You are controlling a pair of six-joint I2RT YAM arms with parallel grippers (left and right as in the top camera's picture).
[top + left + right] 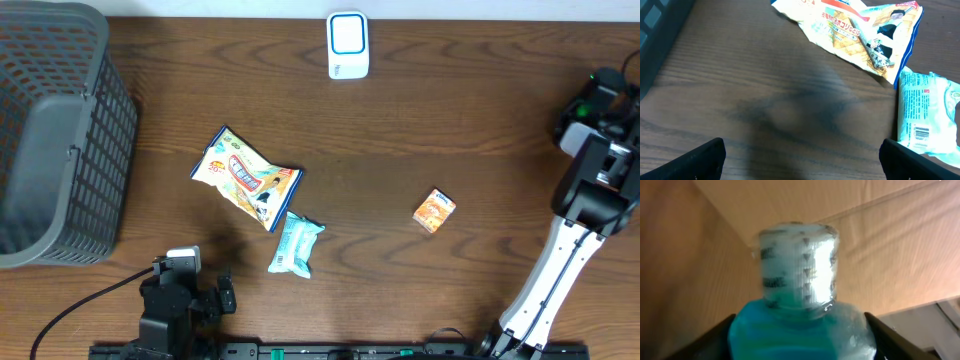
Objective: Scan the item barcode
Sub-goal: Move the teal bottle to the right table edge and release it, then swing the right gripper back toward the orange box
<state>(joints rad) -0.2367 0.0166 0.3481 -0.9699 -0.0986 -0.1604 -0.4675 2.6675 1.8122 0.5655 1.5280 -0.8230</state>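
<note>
**Blue bottle in the right pincer, scanner at the desk's far edge**

A dark brown wood-grain desk [480, 120] carries everything. At its far left stands a grey plastic mesh basket [50, 130]. Near the front edge, just right of the basket, the left pincer [802, 162] hangs over bare wood. Its fingers are wide apart and nothing is between them.

Ahead of it and to the right lies a crinkled yellow-and-white snack bag [245, 178]. The bag's lower corner meets a pale blue wipes packet [295, 243], whose barcode label faces up in the left wrist view.

Further right, at the desk's far edge, sits a white-and-blue barcode scanner [347, 45]. A small orange carton [434, 211] lies alone towards the right, well apart from the scanner.

At the right edge the right pincer [800, 329] is clamped on a blue plastic bottle [800, 330] with a clear ribbed cap. A dark finger presses against each shoulder of the bottle. The right wrist view is blurred and shows a tan surface behind the cap. The bottle is well apart from the scanner.
</note>
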